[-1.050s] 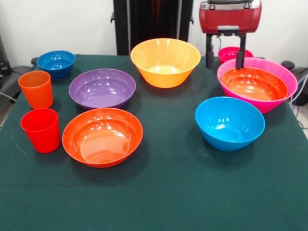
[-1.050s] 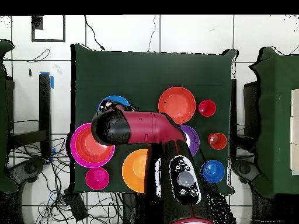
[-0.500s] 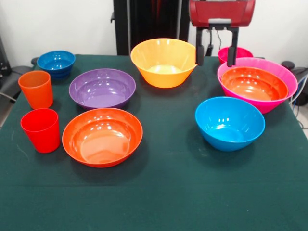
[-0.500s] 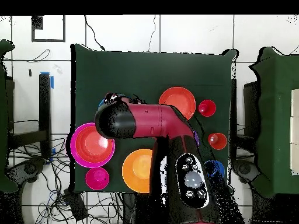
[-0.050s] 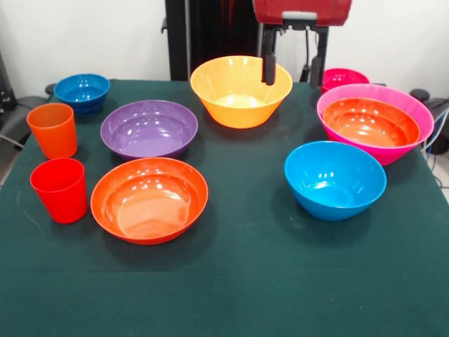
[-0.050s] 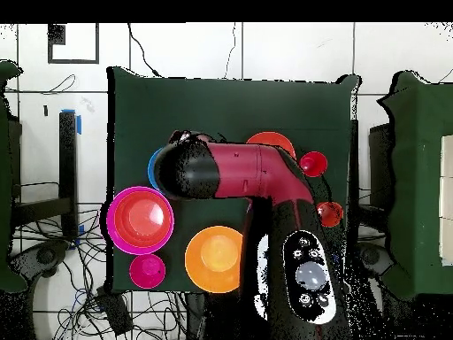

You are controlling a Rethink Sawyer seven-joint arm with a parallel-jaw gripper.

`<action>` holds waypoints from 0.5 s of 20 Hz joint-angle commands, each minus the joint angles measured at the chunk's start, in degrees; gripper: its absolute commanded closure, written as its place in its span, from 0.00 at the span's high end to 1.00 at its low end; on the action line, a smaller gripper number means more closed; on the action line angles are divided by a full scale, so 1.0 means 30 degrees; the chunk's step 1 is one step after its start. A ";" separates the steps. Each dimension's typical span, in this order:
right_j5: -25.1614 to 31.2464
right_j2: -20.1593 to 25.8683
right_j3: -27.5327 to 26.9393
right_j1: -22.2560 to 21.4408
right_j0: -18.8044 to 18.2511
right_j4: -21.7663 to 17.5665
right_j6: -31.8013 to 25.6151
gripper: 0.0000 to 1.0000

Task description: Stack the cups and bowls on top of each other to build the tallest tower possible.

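Plain white wall [image 5: 84,35] out back, white tiled floor [image 6: 265,49] with cables [image 6: 53,266] snaking around, and a dark green cloth over the table [image 5: 231,281].

From overhead, the arm [image 6: 257,177] hides the purple bowl and most of the red-orange bowl [image 6: 270,139]. In front, the picture's top edge crops the gripper [image 5: 292,64] body.

Bowls, glossy smooth plastic with bright highlights: yellow-orange bowl [image 5: 241,90], purple bowl [image 5: 149,129], red-orange bowl [image 5: 149,199], blue bowl [image 5: 334,179], large pink bowl [image 5: 407,105]. Cups, smooth plastic, duller sheen: orange cup [image 5: 52,130], red cup [image 5: 59,189]. Table cover [image 5: 245,281], dark green matt cloth (felt-like, no shine); arm shell [image 6: 252,175], glossy red and black plastic.
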 commanded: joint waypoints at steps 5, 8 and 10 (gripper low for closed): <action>0.2563 0.1332 -0.1845 0.0794 -0.0478 -0.1791 -0.2953 1.00; 0.2539 0.1379 -0.1933 0.0835 -0.0521 -0.1889 -0.3022 1.00; 0.2537 0.1424 -0.2066 0.0933 -0.0565 -0.1943 -0.3102 1.00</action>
